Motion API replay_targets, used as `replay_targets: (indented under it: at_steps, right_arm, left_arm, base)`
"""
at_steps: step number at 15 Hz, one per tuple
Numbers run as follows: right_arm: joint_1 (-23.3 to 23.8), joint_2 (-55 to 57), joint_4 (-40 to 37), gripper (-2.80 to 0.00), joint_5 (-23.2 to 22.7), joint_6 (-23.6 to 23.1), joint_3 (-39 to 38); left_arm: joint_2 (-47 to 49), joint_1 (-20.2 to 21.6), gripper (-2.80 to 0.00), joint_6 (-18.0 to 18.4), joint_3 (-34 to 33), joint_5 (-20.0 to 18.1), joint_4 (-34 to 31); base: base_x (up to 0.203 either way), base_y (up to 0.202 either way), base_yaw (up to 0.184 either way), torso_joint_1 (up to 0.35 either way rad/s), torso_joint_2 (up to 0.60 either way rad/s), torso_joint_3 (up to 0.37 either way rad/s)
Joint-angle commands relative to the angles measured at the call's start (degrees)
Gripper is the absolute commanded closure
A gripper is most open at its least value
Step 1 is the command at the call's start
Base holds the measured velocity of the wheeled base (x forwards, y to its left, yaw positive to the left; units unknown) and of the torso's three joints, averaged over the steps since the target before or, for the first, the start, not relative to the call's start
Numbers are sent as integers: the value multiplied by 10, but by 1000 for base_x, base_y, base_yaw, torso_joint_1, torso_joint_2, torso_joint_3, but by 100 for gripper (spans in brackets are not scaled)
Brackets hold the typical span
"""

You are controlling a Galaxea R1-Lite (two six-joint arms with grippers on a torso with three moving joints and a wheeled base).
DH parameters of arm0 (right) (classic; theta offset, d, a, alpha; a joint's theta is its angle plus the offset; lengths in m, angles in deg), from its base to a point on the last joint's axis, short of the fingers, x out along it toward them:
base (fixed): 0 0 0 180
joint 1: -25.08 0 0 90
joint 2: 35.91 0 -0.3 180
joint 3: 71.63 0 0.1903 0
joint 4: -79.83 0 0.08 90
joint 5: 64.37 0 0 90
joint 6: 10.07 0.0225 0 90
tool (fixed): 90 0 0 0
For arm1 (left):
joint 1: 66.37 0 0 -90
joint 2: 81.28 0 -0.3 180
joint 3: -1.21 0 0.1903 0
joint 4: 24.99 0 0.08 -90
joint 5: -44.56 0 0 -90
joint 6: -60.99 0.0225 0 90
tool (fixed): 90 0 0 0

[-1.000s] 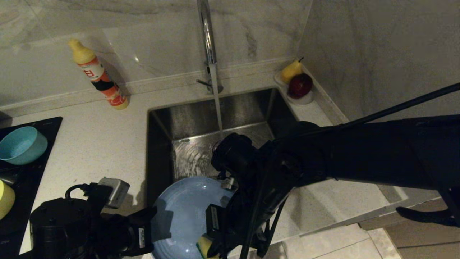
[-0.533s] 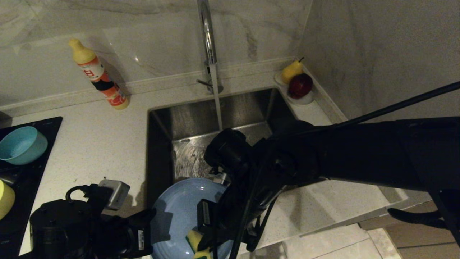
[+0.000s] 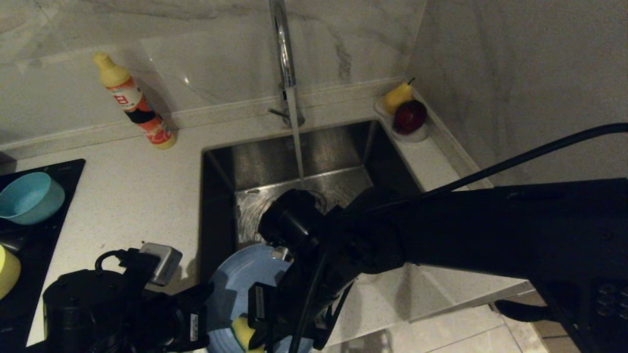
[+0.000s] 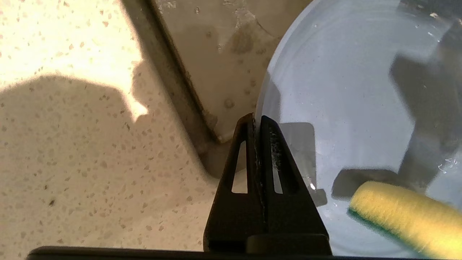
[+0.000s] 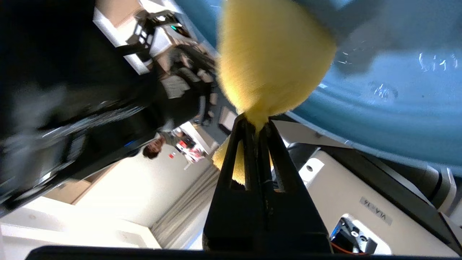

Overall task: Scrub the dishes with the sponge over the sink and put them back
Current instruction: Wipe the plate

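A: At the lower centre of the head frame, the left gripper point(image 4: 257, 121) pinches the rim of the periwinkle plate point(image 3: 235, 289), its fingers point(image 4: 245, 151) pressed together on the edge, holding the plate over the near end of the sink point(image 3: 338, 152).

B: And the right gripper point(image 5: 254, 124)?

A: It is clamped on the yellow sponge point(image 3: 243, 331) at the bottom centre. The sponge appears to press against the plate's face, though the arm hides the contact in the head view.

B: The water?

A: It runs from the faucet point(image 3: 283, 54) at the top centre into the basin.

B: The other dishes?

A: At the left edge, on a dark cooktop point(image 3: 29, 245): the teal bowl point(image 3: 29, 197) above, the yellow bowl point(image 3: 7, 277) below. A bottle point(image 3: 132, 103) stands upper left; a dish of fruit point(image 3: 405, 117) sits in the right corner.
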Motion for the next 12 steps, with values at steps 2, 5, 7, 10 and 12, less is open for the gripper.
replay_targets:
  at_steps: [2,5,7,10,12]
  right_arm:
    - [6,29,-3,0,2,2,-1]
    - [45,22,-14,0,6,3,-3]
    - [58,1,-34,0,4,3,-4]
    - [62,-39,-62,0,3,4,-12]
    - [62,-63,-69,0,3,5,-13]
  left_arm:
    - [3,0,0,-1,-2,-1,4]
    - [4,1,0,-4,-3,-1,5]
    - [4,1,0,-4,-7,-1,7]
    - [1,1,0,-7,-7,-2,11]
    - [0,1,0,-9,-13,-3,11]
  base:
    - [0,0,0,0,0,0]
    - [0,0,0,0,0,0]
    - [0,0,0,0,0,0]
    - [0,0,0,0,0,0]
    - [0,0,0,0,0,0]
